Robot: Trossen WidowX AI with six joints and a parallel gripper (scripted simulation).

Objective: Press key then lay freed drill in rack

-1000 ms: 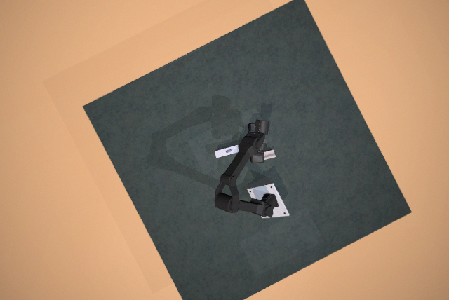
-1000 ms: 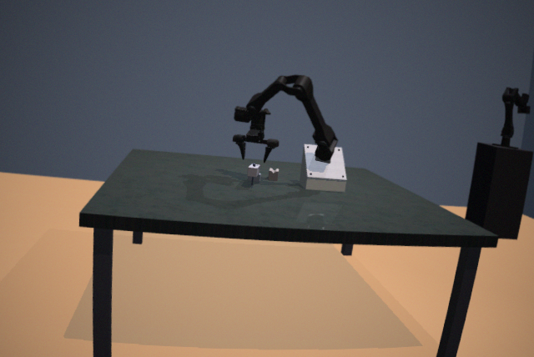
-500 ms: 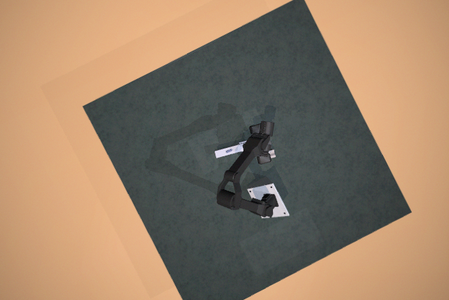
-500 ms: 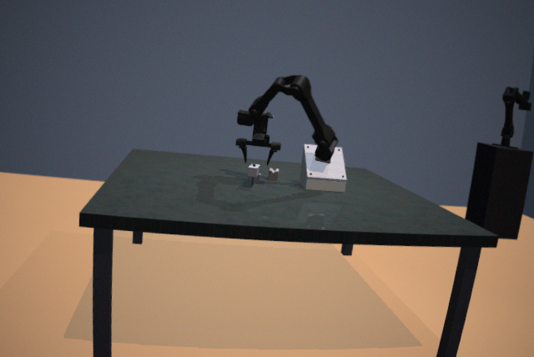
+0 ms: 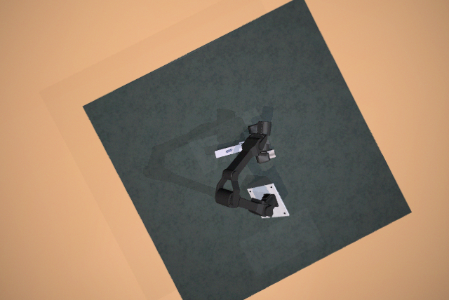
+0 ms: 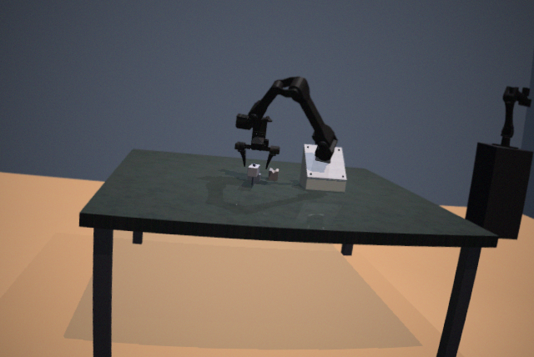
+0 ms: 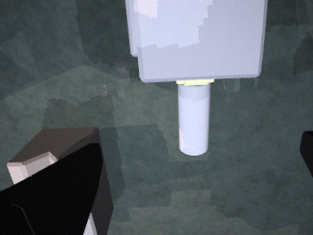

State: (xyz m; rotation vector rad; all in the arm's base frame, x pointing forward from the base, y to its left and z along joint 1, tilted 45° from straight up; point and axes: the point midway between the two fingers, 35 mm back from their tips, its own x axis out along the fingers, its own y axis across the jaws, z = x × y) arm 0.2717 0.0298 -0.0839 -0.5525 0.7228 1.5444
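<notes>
A pale white block stands raised over the table, with a small dark mark on top. The drill, a pale round rod, sticks out of its end past a yellow-green edge. I cannot tell the key apart in these views. The rack, a small brownish block with a notched top, stands beyond the drill's end and to one side. My gripper is open and empty, pointing down above the drill. One finger partly covers the rack in the wrist view.
The arm's base stands on a white-topped box with a sloping top, beside the rack. The dark green table carries all of it. A second black arm stands on a dark pedestal off the table at the right.
</notes>
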